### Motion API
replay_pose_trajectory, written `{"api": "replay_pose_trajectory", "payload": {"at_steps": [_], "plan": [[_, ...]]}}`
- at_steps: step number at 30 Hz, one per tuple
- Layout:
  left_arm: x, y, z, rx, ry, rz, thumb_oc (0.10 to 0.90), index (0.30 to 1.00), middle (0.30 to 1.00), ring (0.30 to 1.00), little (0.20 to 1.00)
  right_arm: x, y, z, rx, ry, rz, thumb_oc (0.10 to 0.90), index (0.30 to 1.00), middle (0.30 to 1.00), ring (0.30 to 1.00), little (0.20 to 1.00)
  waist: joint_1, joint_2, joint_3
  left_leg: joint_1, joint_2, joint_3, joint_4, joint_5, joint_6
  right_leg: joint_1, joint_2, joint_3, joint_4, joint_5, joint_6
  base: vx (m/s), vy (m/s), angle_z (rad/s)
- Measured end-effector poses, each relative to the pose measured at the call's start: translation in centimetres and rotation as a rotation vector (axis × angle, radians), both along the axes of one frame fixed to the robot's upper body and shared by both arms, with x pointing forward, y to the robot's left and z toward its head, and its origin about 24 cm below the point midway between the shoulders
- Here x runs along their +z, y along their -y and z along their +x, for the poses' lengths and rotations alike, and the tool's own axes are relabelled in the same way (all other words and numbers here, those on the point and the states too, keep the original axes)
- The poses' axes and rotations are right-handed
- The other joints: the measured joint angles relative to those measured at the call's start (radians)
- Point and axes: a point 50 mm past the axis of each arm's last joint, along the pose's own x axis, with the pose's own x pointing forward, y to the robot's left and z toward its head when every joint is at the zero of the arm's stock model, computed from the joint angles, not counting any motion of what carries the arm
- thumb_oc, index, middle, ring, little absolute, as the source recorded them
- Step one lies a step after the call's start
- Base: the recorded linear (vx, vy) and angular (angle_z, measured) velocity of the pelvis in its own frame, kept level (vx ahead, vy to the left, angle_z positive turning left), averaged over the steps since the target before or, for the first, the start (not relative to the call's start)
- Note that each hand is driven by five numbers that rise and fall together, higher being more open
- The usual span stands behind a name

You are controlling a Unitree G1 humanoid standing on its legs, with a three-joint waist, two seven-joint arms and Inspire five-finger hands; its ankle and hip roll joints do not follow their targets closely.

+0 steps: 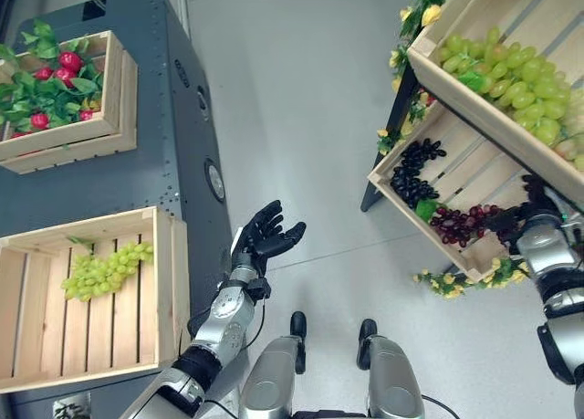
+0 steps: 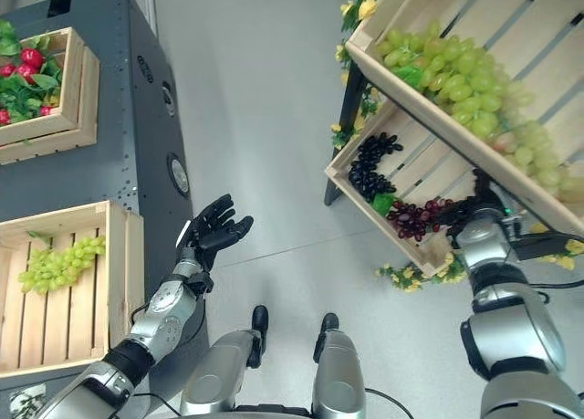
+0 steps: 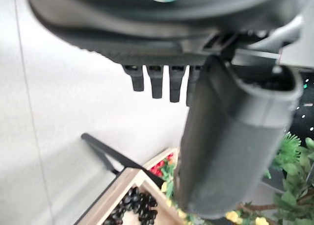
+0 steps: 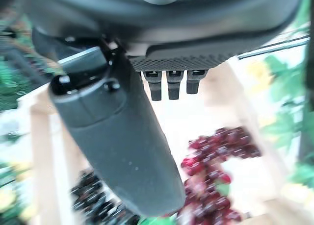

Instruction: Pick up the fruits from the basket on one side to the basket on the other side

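A slanted wooden crate (image 1: 394,183) on the right rack holds a bunch of black grapes (image 1: 415,172) and a bunch of dark red grapes (image 1: 461,223). My right hand (image 1: 525,209) reaches into this crate beside the red grapes (image 4: 216,156), open, with straight fingers that hold nothing. The crate above holds green grapes (image 1: 516,81). On the left, a wooden crate (image 1: 169,282) contains one bunch of green grapes (image 1: 105,271). My left hand (image 1: 265,236) is raised open and empty over the floor between the two sides.
A dark grey cabinet (image 1: 173,145) carries the left crates; the far one (image 1: 119,99) holds red fruit among green leaves (image 1: 55,77). Yellow flowers (image 1: 456,282) and leaves trim the right rack, which stands on a black leg (image 1: 383,154). Grey floor lies between.
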Motion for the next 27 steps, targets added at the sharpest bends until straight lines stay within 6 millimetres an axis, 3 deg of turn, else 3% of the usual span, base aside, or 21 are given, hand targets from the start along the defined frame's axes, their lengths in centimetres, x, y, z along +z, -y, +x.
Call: {"api": "replay_pose_trajectory", "payload": {"at_steps": [6,15,22,27], "plan": [[-3.2,-1.1,-1.6,0.050,-0.135,-0.002,0.800,0.900,0.900,0.900,0.900,-4.1,-3.9,-1.1,0.195,-0.039,0.021,0.800,0.900,0.900,0.900,0.900,-0.003,-0.022,-0.074,0.051,0.009,0.004,-0.050,0.000,-0.001,0.055,0.011,-0.003,-0.059,0.005,0.004,0.03,-0.026,-0.02],[-3.4,-1.5,-1.8,0.041,-0.136,-0.019,0.800,0.900,0.900,0.900,0.900,-7.4,-6.7,-2.4,0.406,-0.166,0.132,0.800,0.900,0.900,0.900,0.900,0.008,-0.026,-0.087,0.028,0.009,-0.014,-0.031,0.000,-0.001,0.054,0.011,-0.029,-0.057,0.000,-0.005,-0.04,-0.041,0.08],[-3.7,-1.9,-2.2,0.054,-0.146,-0.018,0.800,0.900,0.900,0.900,0.900,-8.3,-8.1,-3.0,0.510,-0.204,0.154,0.800,0.900,0.900,0.900,0.900,0.014,-0.025,-0.088,0.028,0.010,-0.026,-0.047,0.004,-0.005,0.058,0.009,-0.037,-0.061,0.001,-0.003,0.02,-0.035,0.05],[-4.8,-3.0,-3.7,0.108,-0.192,-0.010,0.800,0.900,0.900,0.900,0.900,-10.2,-9.5,-4.8,0.521,-0.207,0.200,0.800,0.900,0.900,0.900,0.900,0.022,-0.016,-0.096,0.103,0.015,-0.053,-0.118,0.018,-0.011,0.146,0.018,-0.066,-0.130,0.007,0.002,0.08,-0.048,0.11]]}}
